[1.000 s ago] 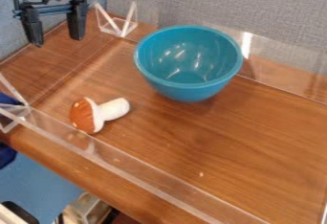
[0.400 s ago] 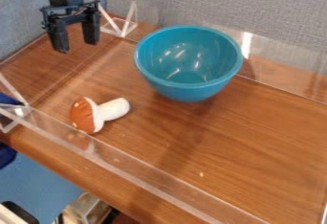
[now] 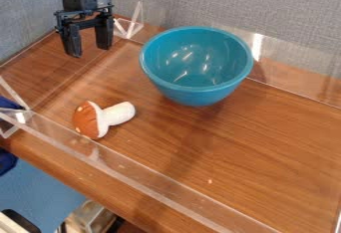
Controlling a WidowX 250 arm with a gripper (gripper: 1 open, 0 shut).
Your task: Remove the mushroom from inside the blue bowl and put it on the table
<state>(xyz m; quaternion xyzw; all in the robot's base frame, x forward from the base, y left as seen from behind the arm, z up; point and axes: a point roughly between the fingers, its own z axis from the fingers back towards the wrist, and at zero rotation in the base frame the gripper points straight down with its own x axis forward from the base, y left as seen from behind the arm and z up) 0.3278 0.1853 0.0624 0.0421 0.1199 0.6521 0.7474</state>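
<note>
One mushroom (image 3: 102, 119) is lying on its side on the table (image 3: 226, 162), outside and apart from the blue bowl (image 3: 197, 66). Near the table's far left corner, the gripper (image 3: 88, 44) is hovering, its fingers standing spread, pinching nothing. The bowl is showing a bare interior.

Bright, slightly soft picture with pale glare

wood-grain table (image 3: 246, 167), toy mushroom (image 3: 103, 118), blue bowl (image 3: 196, 67)
</note>
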